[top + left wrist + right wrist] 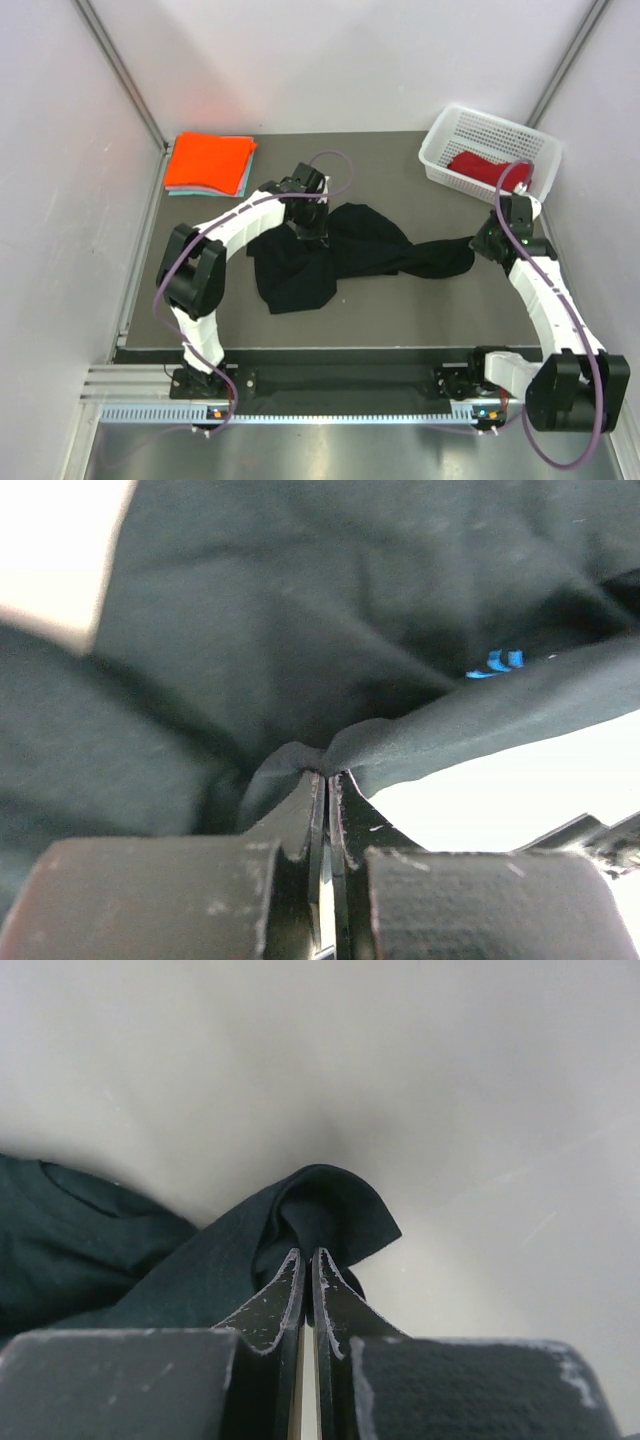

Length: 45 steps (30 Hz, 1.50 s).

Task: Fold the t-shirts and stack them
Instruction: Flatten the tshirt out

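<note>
The large black t-shirt (340,255) lies bunched and stretched across the middle of the table. My left gripper (308,232) is shut on a fold of it near its left part; the wrist view shows the cloth (300,660) pinched at the fingertips (327,776). My right gripper (478,243) is shut on the shirt's right end (330,1210), pinched at the tips (306,1255). The bright orange t-shirt (208,160) lies folded on the pale teal one (243,180) at the back left. The dark red t-shirt (488,168) lies in the basket.
The white plastic mesh basket (440,140) stands at the back right corner. Grey walls close the table on the left, back and right. The arm bases sit on the rail (340,385) at the near edge.
</note>
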Tool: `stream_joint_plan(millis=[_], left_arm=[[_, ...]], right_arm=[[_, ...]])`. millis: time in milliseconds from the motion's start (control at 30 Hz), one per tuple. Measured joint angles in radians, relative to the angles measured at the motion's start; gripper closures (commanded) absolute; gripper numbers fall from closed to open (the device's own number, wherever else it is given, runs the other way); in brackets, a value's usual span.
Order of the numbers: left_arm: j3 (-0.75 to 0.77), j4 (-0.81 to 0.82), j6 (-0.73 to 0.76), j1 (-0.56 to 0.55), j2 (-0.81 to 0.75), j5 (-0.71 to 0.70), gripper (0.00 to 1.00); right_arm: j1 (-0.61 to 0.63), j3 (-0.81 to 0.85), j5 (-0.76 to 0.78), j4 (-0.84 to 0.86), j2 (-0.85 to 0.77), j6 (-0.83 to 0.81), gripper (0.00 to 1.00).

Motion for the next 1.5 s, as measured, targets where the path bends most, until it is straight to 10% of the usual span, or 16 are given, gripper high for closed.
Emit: stream_joint_plan(millis=[600,733,933,1500], left_arm=[[-0.347,-0.119,0.043,0.006,-0.357,-0.123,1.0],[-0.367,-0.132,0.035,0.006,-0.357,-0.151,0.97],[-0.321,-0.162,0.015,0.007,-0.324,-0.26,0.57],[-0.478,-0.009,-0.052,-0.05,-0.459,-0.097,0.35]], right_arm=[[-0.001,-0.189,-0.29,-0.048,-0.217,0.055,0.48],[-0.001,-0.196,-0.297,0.022,-0.169,0.097,0.48],[-0.001,-0.162,-0.391,0.23,0.089,0.118,0.55],[-0.053,-0.102,-0.431,0.529,0.469,0.137,0.49]])
